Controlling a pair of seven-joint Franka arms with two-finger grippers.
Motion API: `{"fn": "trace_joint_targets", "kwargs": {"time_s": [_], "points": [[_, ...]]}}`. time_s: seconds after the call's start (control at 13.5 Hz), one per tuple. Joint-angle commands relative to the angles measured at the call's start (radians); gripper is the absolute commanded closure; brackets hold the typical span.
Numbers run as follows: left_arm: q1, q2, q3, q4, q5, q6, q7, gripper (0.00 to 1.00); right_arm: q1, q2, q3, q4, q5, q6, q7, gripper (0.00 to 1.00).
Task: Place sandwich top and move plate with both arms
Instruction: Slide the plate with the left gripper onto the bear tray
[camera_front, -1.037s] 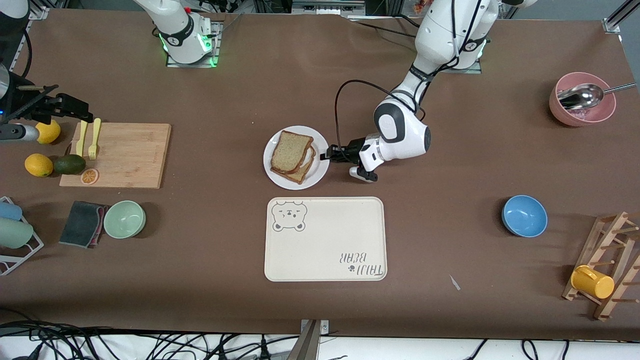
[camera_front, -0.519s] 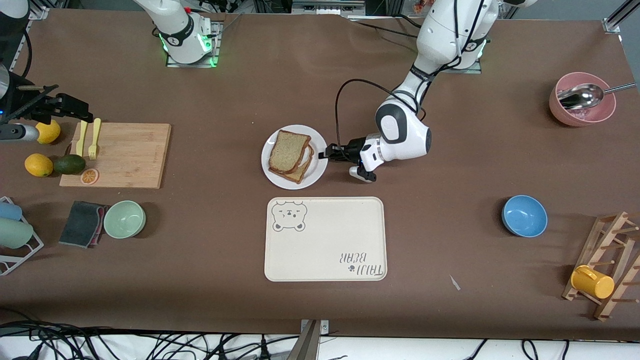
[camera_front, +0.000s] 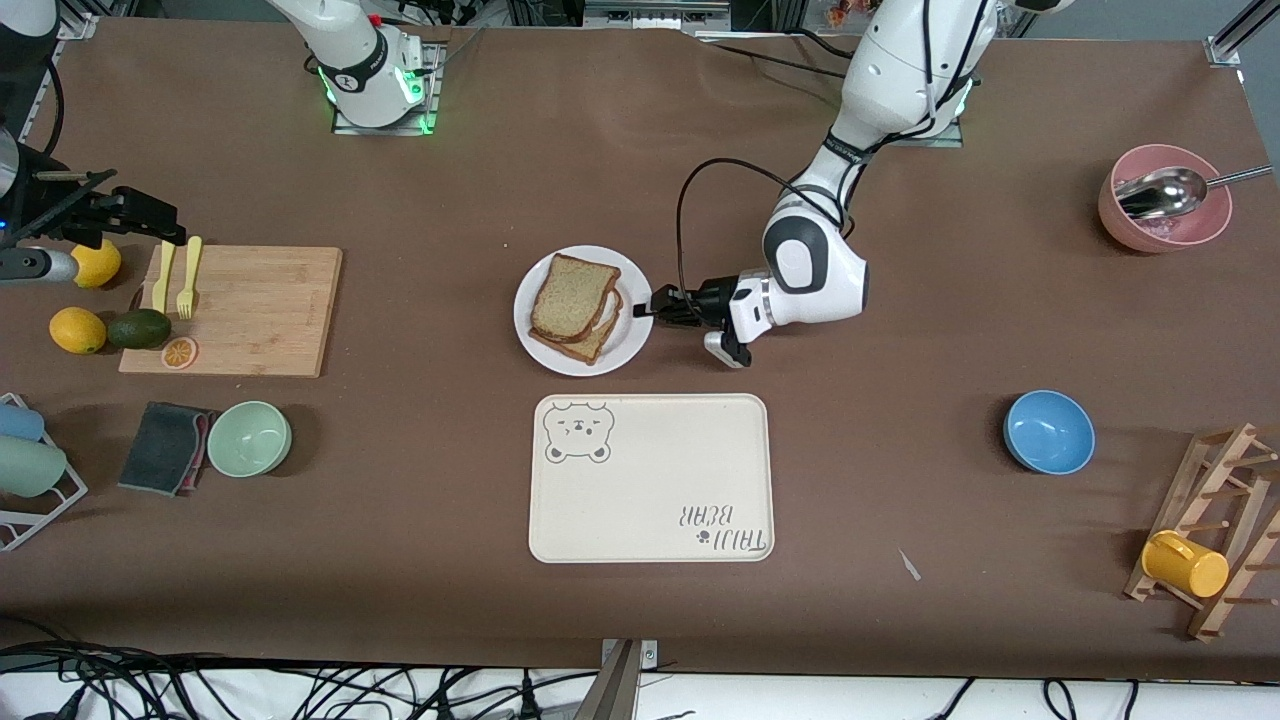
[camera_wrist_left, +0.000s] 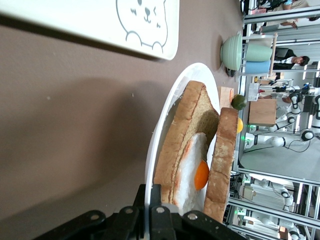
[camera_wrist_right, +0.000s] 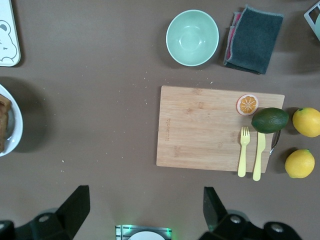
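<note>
The white plate (camera_front: 630, 340) is held a little above mid-table, just farther from the front camera than the cream tray. On it the sandwich top (camera_front: 572, 298), a brown bread slice, rests askew over the egg slice (camera_wrist_left: 182, 140). My left gripper (camera_front: 655, 305) is shut on the plate's rim on the side toward the left arm's end. In the left wrist view the left gripper (camera_wrist_left: 151, 192) pinches the plate (camera_wrist_left: 165, 115) edge, with the sandwich top (camera_wrist_left: 225, 150) over the yolk. My right gripper (camera_front: 140, 215) hangs open high over the cutting board, nothing between its fingers (camera_wrist_right: 77, 200).
The cream bear tray (camera_front: 650, 478) is nearer the front camera than the plate. A cutting board (camera_front: 232, 310) with cutlery, fruit, a green bowl (camera_front: 249, 438) and a cloth are at the right arm's end. A blue bowl (camera_front: 1049, 431), pink bowl (camera_front: 1165, 200) and mug rack stand at the left arm's end.
The plate with the sandwich has been lifted a little off the table and moved slightly toward the right arm's end, held by my left gripper, which stays shut on its rim. The right arm has not moved.
</note>
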Motion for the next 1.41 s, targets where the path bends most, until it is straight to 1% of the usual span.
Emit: {"fn": "trace_joint_targets", "kwargs": {"time_s": [0.0,0.22,0.52,0.74,0.89,1.19,1.33], "points": [[0.039,-0.031,0.000,-0.010,-0.044,-0.034,0.039,1.00,-0.001,0.011,0.001,0.033,0.011,-0.020,0.008,0.00],[0.099,-0.025,0.000,0.027,-0.042,-0.034,0.023,1.00,-0.001,0.011,0.000,0.033,0.011,-0.018,0.008,0.00],[0.148,0.032,0.001,0.130,-0.030,-0.032,-0.009,1.00,-0.001,0.011,0.000,0.033,0.011,-0.018,0.008,0.00],[0.165,0.098,0.004,0.219,-0.024,-0.024,-0.041,1.00,-0.001,0.011,0.000,0.033,0.011,-0.018,0.010,0.00],[0.166,0.139,0.023,0.262,-0.022,-0.023,-0.053,1.00,-0.001,0.011,0.000,0.033,0.011,-0.018,0.010,0.00],[0.171,0.187,0.067,0.314,-0.002,-0.020,-0.066,1.00,-0.001,0.011,0.000,0.033,0.011,-0.018,0.008,0.00],[0.169,0.196,0.069,0.317,-0.002,0.008,-0.067,1.00,-0.001,0.011,0.001,0.033,0.011,-0.018,0.008,0.00]]}}
